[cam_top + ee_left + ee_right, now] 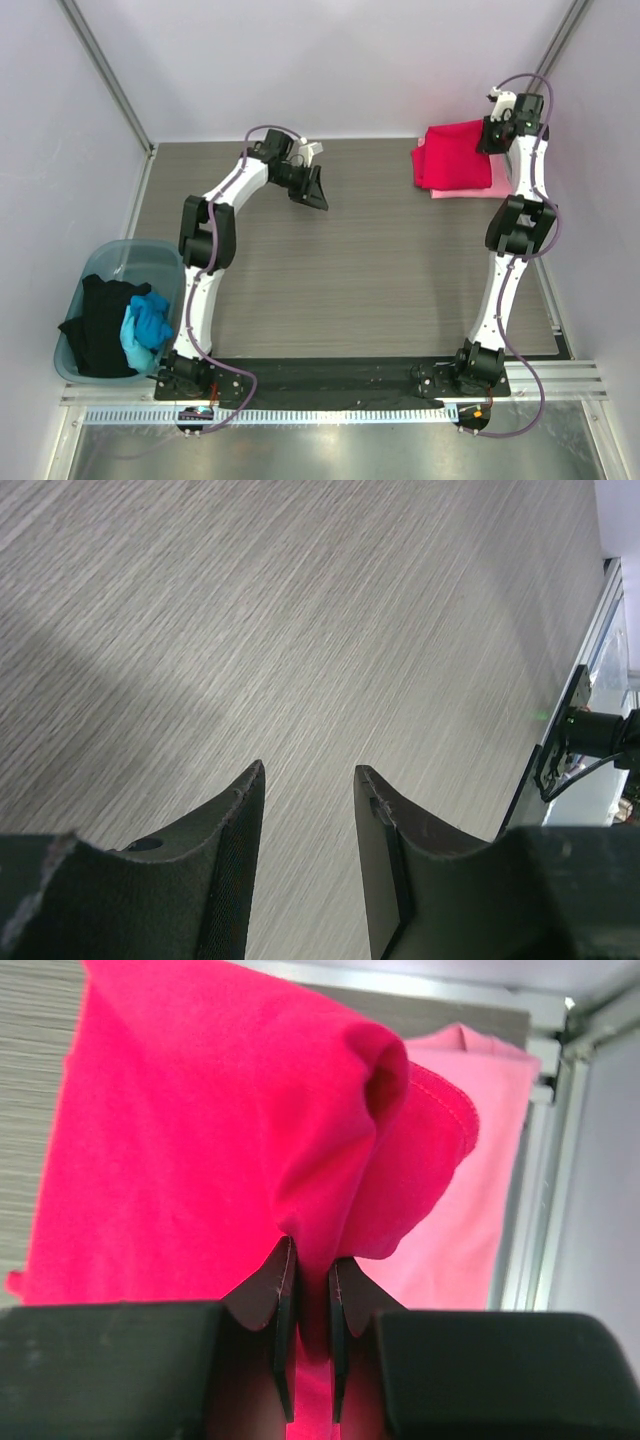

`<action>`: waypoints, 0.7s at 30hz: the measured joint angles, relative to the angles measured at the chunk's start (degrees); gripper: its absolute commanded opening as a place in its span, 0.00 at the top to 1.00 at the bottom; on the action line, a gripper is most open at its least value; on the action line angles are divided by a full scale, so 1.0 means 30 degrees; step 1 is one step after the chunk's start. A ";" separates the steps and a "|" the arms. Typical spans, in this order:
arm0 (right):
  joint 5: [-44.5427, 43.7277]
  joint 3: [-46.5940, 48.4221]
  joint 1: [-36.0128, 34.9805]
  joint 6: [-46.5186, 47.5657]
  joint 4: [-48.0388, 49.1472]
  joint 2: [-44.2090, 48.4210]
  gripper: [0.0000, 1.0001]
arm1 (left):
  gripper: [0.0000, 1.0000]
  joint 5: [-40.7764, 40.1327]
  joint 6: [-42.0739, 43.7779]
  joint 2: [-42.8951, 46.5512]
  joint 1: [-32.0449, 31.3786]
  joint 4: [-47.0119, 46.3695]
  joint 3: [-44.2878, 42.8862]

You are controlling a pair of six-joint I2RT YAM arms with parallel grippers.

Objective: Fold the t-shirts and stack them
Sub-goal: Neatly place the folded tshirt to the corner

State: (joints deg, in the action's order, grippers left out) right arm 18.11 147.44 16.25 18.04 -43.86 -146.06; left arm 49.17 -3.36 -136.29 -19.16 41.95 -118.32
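Left wall (pixel 50 120): pale, plain panel; a slanting metal post (pixel 105 75) runs down to the desk's far left corner.
Tub (pixel 75 300): translucent blue-grey, standing off the desk's left edge, just beside the left arm's base.
Black t-shirt (pixel 95 325): crumpled in the tub, one part draped over its left rim.
Blue t-shirt (pixel 145 325): bright, bunched, lying against the black one on the tub's right side.
Left claw (pixel 312 190): over the far left part of the desk, holding nothing. The wrist view (pixel 308 770) shows its fingers spread apart above bare surface.
Desk (pixel 350 270): grey wood-grain laminate with fine streaks running left to right, matt, with a soft shadow under the left claw.
Base plate (pixel 330 375): black strip along the near edge, carrying both arms; a slotted metal rail (pixel 300 412) lies in front of it.
Back wall (pixel 330 60): pale and featureless.
Crimson t-shirt (pixel 455 155): folded, at the far right corner of the desk, lying on the pink one.
Pink t-shirt (pixel 470 192): beneath the crimson one, showing only at its near and right edges.
Right claw (pixel 490 135): at the crimson t-shirt's right edge. The wrist view (pixel 310 1250) shows its fingers pinched on a raised fold of that cloth (pixel 200 1110), with pink cloth (pixel 480 1160) behind.
Right wall (pixel 610 200): pale panel, close beside the shirts.
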 measured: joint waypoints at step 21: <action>-0.2659 0.0998 0.0670 -0.0117 0.2113 -0.1734 0.99 | 0.56 -0.0554 0.0401 -0.0044 -0.0648 0.0321 0.0000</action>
State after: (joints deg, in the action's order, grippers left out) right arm 10.13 150.43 18.26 17.69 -37.52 -151.26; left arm 47.51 -2.15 -136.42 -21.10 42.92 -118.32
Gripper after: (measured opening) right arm 0.169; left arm 0.437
